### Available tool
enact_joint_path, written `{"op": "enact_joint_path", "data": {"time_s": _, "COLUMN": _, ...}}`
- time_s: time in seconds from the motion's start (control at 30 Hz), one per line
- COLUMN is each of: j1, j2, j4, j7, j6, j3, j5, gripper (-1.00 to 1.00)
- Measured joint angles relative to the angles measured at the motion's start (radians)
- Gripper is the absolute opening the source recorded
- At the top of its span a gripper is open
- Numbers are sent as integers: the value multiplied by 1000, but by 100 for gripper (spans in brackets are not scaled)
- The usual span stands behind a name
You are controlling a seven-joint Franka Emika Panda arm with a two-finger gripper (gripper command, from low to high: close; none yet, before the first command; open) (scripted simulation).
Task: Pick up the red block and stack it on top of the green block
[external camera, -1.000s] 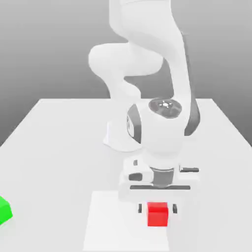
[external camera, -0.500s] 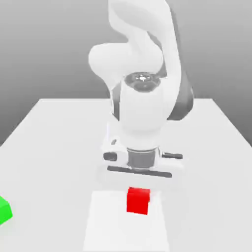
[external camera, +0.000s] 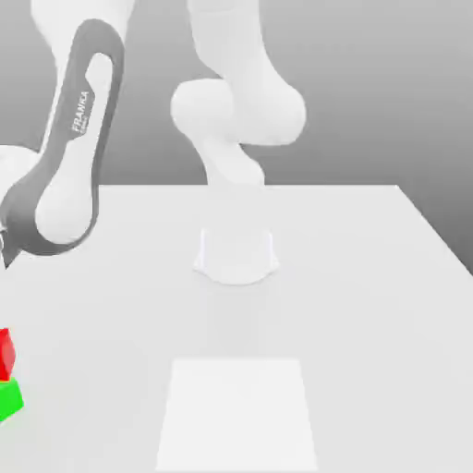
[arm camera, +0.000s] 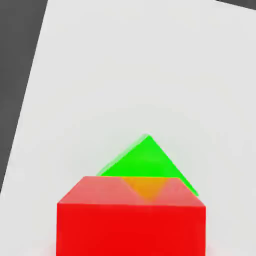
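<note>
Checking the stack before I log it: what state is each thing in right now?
Small glossy red cube: above the green one, tilted in the exterior view; whether it rests there is unclear.
Small bright green cube: on the white table, at the exterior view's left edge.
</note>
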Motion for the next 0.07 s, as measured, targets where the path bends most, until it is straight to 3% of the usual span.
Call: {"op": "enact_joint_path", "data": {"time_s": 0.07, "j1": 0, "j2": 0, "j4": 0, "j7": 0, "j6": 0, "j3": 0, "j5": 0, "gripper": 100}}
